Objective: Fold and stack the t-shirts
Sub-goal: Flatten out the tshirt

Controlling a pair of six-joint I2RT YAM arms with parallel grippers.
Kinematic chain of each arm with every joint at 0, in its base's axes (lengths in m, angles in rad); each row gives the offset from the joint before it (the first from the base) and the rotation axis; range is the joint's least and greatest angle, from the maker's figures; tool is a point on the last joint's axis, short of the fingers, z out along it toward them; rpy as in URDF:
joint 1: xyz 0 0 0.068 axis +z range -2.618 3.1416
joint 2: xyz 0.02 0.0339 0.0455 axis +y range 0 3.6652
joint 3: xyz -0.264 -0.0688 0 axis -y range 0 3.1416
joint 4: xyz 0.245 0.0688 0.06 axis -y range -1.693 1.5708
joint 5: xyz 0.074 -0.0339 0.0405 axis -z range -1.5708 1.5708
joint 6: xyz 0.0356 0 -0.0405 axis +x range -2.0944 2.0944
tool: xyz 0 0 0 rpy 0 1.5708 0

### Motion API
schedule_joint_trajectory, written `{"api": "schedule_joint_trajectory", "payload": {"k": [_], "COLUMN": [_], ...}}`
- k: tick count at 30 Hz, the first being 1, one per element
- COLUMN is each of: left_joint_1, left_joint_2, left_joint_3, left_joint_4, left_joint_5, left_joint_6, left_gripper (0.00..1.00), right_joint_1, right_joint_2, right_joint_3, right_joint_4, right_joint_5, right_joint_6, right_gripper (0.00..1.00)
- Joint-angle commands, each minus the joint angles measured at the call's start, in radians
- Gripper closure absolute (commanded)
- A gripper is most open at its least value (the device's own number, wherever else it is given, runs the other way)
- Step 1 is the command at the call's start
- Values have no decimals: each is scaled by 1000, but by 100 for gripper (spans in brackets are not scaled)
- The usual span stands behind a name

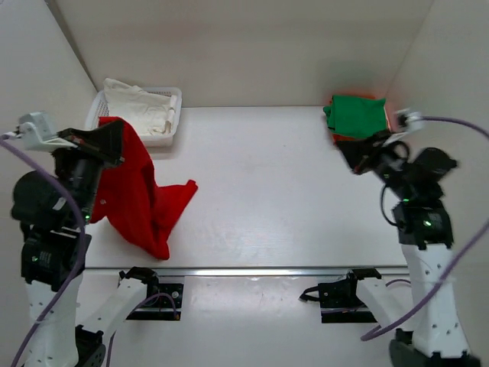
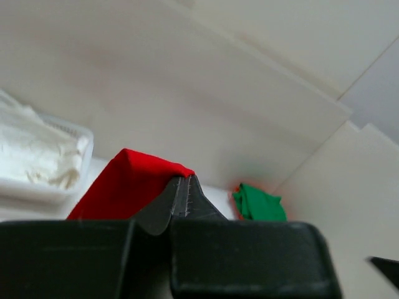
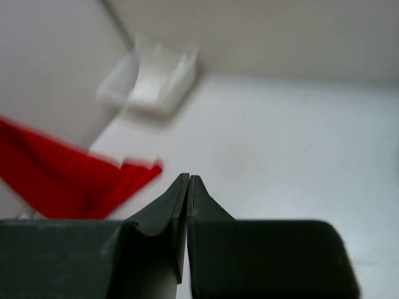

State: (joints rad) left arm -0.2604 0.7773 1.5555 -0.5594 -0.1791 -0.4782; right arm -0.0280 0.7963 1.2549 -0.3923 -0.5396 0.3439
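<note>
1. Left gripper: you find it raised over the left side of the table, with its jaws pressed together and clamped on a fold of the red t-shirt. In the left wrist view the fingertips meet with no gap, and red cloth sits right at the tips.
2. Red t-shirt: unfolded and held up by one part at the left gripper. The rest hangs down in a loose drape, and its lower end trails onto the table at the left, near the front edge. One flap spreads out to the right on the surface.
3. Right gripper: jaws closed on each other with nothing between them. The right wrist view shows the tips meeting over bare table. It hovers just in front of the stack in the far right corner.
4. Green t-shirt: folded into a compact square and lying on top of the stack in the far right corner, close to the walls.
5. Orange t-shirt: only a thin coloured edge shows under the green one. It is probably a folded layer beneath, but you cannot tell its shape from this view.
6. Basket: white, with slotted walls, in the far left corner, just behind the lifted red shirt.
7. White cloth: crumpled inside the basket and filling most of it.
</note>
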Motion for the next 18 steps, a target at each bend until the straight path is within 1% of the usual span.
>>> {"api": "schedule_joint_trajectory", "payload": {"k": [1,2,3,4,5,6,7,8,9,10,11,12,13,15,16,18], "left_joint_1": [20,10,12,22,21,24,30,23,13,12,4,1,13,3,-2,-26], "left_joint_2": [-7,-18,-26,-35,-53,-61,-82,-91,-104,-110,-111,-124,-134,-183,-196,-217], "left_joint_3": [-126,-165,-207,-218,-241,-261,-271,-282,-282,-279,-281,-282,-288,-313,-319,-302], "left_joint_4": [3,9,7,4,-10,-8,-11,-25,-42,-51,-68,-77,-86,-77,-79,-92], "left_joint_5": [102,110,122,125,113,104,77,57,18,-14,-46,-72,-110,-170,-218,-302], "left_joint_6": [-46,-51,-59,-59,-56,-43,-37,-24,-10,-1,4,4,4,1,1,23], "left_gripper": [100,100,100,100,100,100,100,100,100,100,100,100,100,100,100,100], "right_joint_1": [269,333,437,523,578,611,647,668,687,710,714,732,749,763,773,784], "right_joint_2": [76,107,153,179,239,312,349,427,517,559,645,728,768,926,964,1117], "right_joint_3": [-304,-360,-388,-434,-468,-476,-480,-468,-451,-412,-353,-285,-253,-94,-59,106], "right_joint_4": [26,59,100,169,208,280,352,377,453,502,521,535,543,569,585,593], "right_joint_5": [67,160,221,231,237,242,227,222,193,161,139,129,121,93,61,33], "right_joint_6": [40,35,46,67,104,119,142,161,170,188,194,199,202,233,247,283], "right_gripper": [100,100,100,100,100,100,100,100,99,94,91,85,75,68,66,66]}}
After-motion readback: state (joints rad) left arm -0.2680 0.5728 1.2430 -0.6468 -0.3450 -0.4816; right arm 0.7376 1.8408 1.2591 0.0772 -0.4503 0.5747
